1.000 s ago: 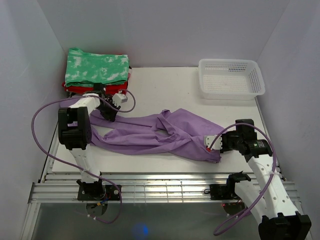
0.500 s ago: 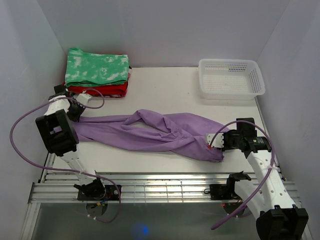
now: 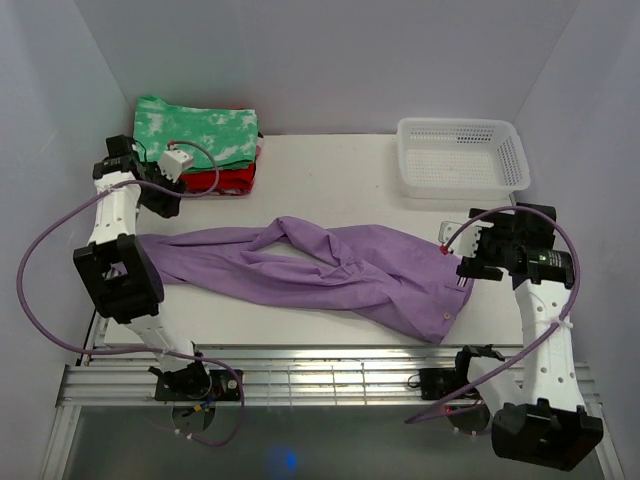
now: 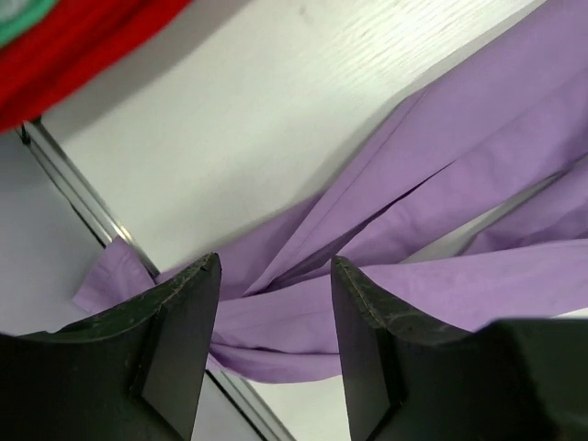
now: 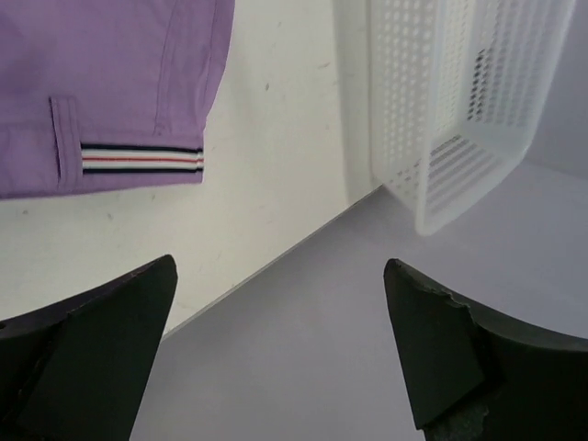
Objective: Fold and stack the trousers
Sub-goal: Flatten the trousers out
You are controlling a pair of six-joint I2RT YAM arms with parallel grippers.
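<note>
**Pose of the arms.** The left arm rises from its base and leans back along the left wall. It carries the left gripper (image 3: 163,198) over the table (image 3: 330,165), at the end farthest from the white basket (image 3: 460,155). In the left wrist view its fingers (image 4: 184,322) stand parted with nothing between them; cloth lies beneath the gap and is not clasped. The right arm stands upright from its base and bends at the elbow. The right gripper (image 3: 468,262) points inward, on the near side of the basket, across the table. Its fingers (image 5: 101,340) are spread wide and released, clear of the cloth.

**The garment.** The trousers (image 3: 330,265), plain lavender, lie unfolded on the table in one long band.
- The waist end lies on the basket's side, on the near side of the basket and beside the right gripper. A small striped tab (image 5: 142,158) shows there.
- The legs stretch away from the basket to the opposite table edge. They overlap, with raised creases near mid-length.
- In the left wrist view a hem corner (image 4: 103,280) reaches the edge rail.

**Other items.** A green-and-white garment (image 3: 195,135) rests on a red garment (image 3: 225,180). They are in the far corner opposite the basket, just beyond the left gripper.
</note>
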